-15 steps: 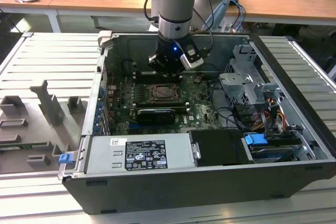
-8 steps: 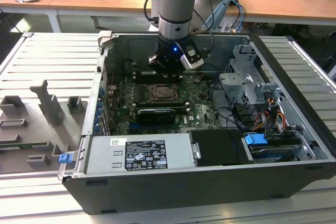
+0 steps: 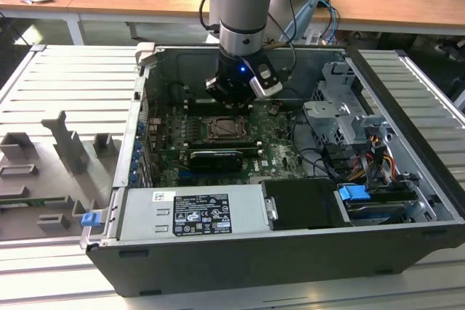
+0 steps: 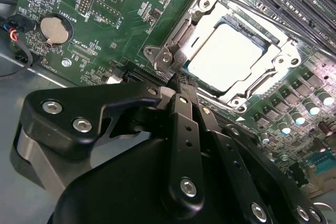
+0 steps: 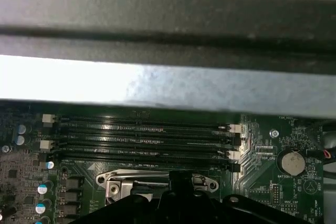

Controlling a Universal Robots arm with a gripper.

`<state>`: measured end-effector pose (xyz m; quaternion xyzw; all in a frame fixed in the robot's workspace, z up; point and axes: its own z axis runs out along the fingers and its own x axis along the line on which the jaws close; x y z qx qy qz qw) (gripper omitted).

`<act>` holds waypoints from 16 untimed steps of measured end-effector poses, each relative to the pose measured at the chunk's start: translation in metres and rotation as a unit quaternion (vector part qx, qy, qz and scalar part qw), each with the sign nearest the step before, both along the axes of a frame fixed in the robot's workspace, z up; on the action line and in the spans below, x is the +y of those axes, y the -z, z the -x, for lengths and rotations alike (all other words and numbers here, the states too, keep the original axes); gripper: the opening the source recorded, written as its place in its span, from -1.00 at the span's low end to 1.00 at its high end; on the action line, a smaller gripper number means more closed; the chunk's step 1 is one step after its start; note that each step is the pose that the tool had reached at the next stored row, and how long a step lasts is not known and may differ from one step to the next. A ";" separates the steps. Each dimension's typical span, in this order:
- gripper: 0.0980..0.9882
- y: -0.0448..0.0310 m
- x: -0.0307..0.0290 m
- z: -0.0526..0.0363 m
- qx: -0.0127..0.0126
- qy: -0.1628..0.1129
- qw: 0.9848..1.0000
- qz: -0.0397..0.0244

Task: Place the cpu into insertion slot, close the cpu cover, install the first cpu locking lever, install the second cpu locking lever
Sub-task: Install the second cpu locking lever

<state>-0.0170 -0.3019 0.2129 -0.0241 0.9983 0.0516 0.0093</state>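
We see an open computer case (image 3: 290,252) lying on its side across the middle of the exterior view, resting on a grey ribbed desk (image 3: 65,85). Inside it the green motherboard (image 3: 272,157) fills the centre, with a silver power supply (image 3: 192,212) along the lower edge and a metal drive cage (image 3: 341,117) toward the exterior view's right. The robot arm (image 3: 247,5) comes down from the top centre of that frame, and its gripper (image 3: 231,99) hangs just above the board, over the far edge of the insertion slot (image 3: 221,130). In the second wrist view the gripper (image 4: 176,80) rises from the bottom of the frame, its black fingers (image 4: 184,124) drawn together to a narrow tip that holds nothing we can make out; the tip sits right at the near corner of the socket frame. The cpu cover (image 4: 181,30) lies down flat over the socket, upper centre of that frame, and the cpu (image 4: 223,56) shows through its cut-out as a bright pale square seated in the slot. A thin locking lever (image 4: 265,22) runs along the cover's upper right edge. A round coin battery (image 4: 54,30) sits at upper left. In the first wrist view, four long memory slots (image 5: 142,140) cross the middle.
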 end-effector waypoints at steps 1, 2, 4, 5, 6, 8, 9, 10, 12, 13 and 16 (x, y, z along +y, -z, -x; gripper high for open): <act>-0.98 0.0000 -0.0001 0.0000 0.000 0.000 1.000 0.000; -0.98 0.0000 -0.0003 0.0000 0.000 0.000 1.000 0.000; -0.98 0.0000 -0.0006 0.0000 0.000 0.000 1.000 0.000; -0.98 0.0000 -0.0008 0.0000 0.000 0.000 1.000 0.000; -0.98 0.0000 -0.0011 0.0000 0.000 0.000 1.000 0.000; -0.98 0.0000 -0.0023 0.0000 0.000 0.000 1.000 0.000; -0.98 0.0000 -0.0028 0.0000 0.000 0.000 1.000 0.000; -0.98 0.0000 -0.0036 0.0000 0.000 0.000 1.000 0.000; -0.98 0.0001 -0.0040 0.0000 0.000 0.000 1.000 0.000; -0.98 -0.0007 -0.0041 0.0000 0.000 0.000 1.000 0.000; -0.98 -0.0144 -0.0041 0.0000 0.000 0.000 1.000 0.000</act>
